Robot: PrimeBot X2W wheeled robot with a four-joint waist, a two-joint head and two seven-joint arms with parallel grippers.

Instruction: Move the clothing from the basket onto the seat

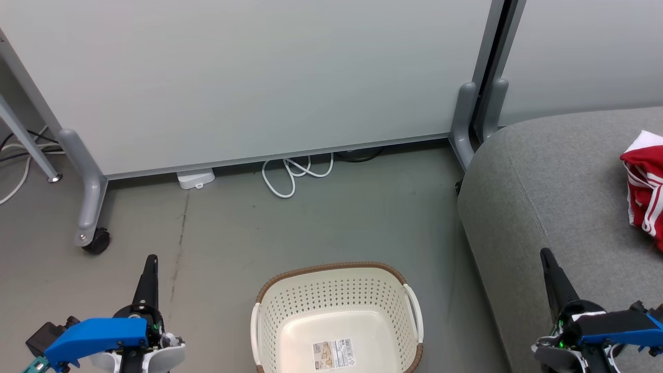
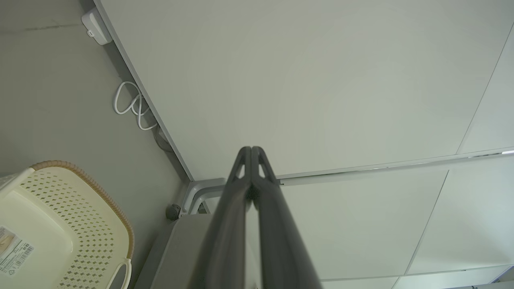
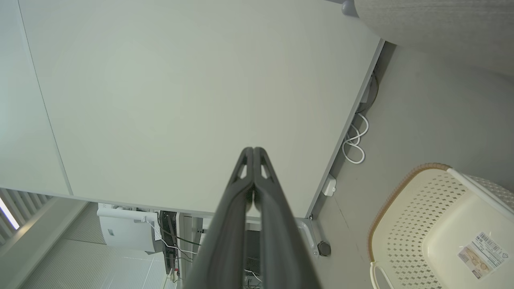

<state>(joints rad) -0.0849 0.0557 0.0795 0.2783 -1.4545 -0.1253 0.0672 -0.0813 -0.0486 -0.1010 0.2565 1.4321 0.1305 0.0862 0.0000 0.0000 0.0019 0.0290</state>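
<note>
Low at the near edge, the left gripper (image 1: 149,265) and right gripper (image 1: 547,260) each point far, fingers pressed together. Between them the basket (image 1: 331,303) stands upright on the floor (image 1: 233,233), handles left and right. Bunched clothing (image 1: 645,186) lies on the seat (image 1: 559,197) at right, its long axis running near to far.

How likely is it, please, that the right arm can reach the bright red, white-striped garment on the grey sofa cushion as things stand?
Probably yes: the right gripper hangs shut by the grey fabric seat, with bare cushion between it and the red striped clothing.
</note>
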